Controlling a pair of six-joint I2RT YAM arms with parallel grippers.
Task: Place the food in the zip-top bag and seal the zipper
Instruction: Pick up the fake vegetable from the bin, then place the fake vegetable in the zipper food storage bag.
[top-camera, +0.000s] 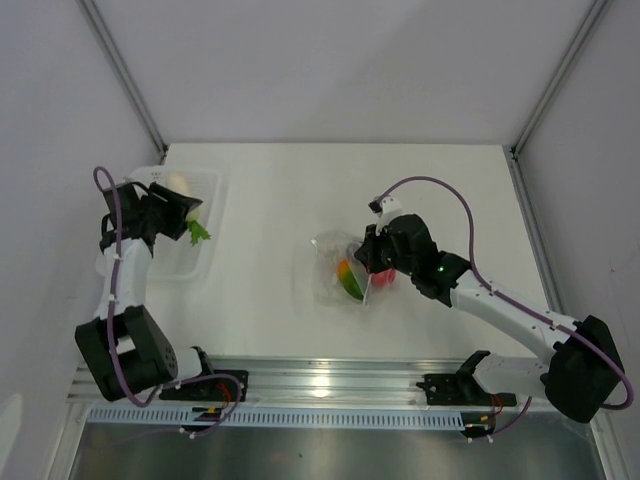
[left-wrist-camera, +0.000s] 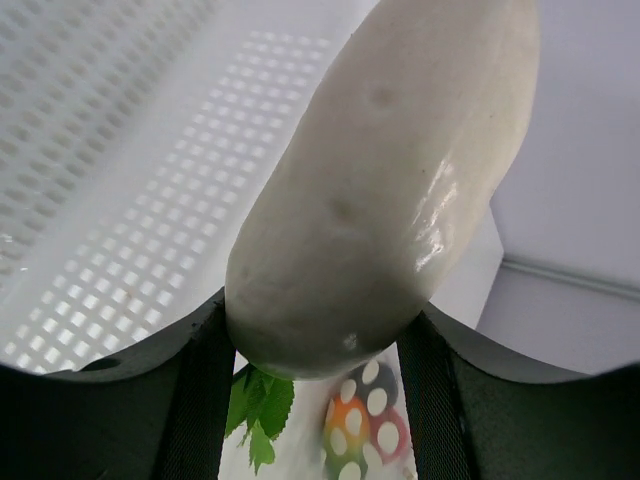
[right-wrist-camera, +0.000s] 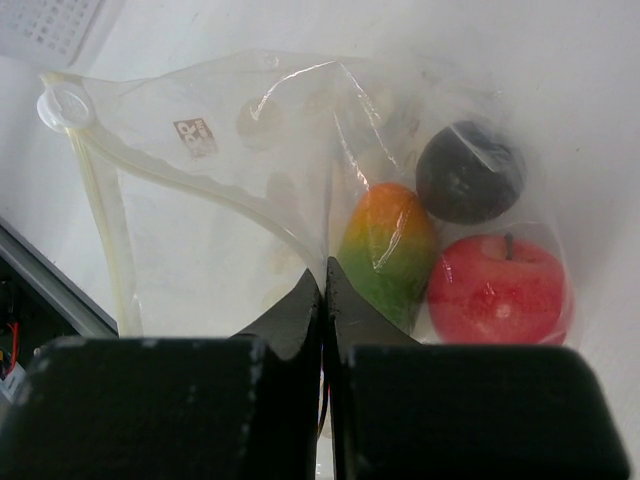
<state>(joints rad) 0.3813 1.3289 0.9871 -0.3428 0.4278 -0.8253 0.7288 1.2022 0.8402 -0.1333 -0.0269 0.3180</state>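
My left gripper (top-camera: 172, 203) is shut on the white oblong piece (left-wrist-camera: 385, 180), holding it over the white perforated basket (top-camera: 208, 200); its fingers (left-wrist-camera: 200, 400) clamp the piece's lower end. Green leaves (left-wrist-camera: 262, 405) lie below it, and they also show in the top view (top-camera: 197, 232). My right gripper (right-wrist-camera: 323, 275) is shut on a fold of the clear zip-top bag (right-wrist-camera: 230, 200) mid-table (top-camera: 325, 270). Inside the bag lie an orange-and-green piece (right-wrist-camera: 385, 250), a red apple-like ball (right-wrist-camera: 495, 290) and a dark round piece (right-wrist-camera: 470, 170). The pale zipper strip (right-wrist-camera: 100, 200) runs along the bag's left edge.
The basket's perforated floor (left-wrist-camera: 150, 200) shows on the left side of the left wrist view. The colourful bagged pieces lie well away from the leaves. The metal rail (top-camera: 320, 385) runs along the near table edge, and walls close in the far side.
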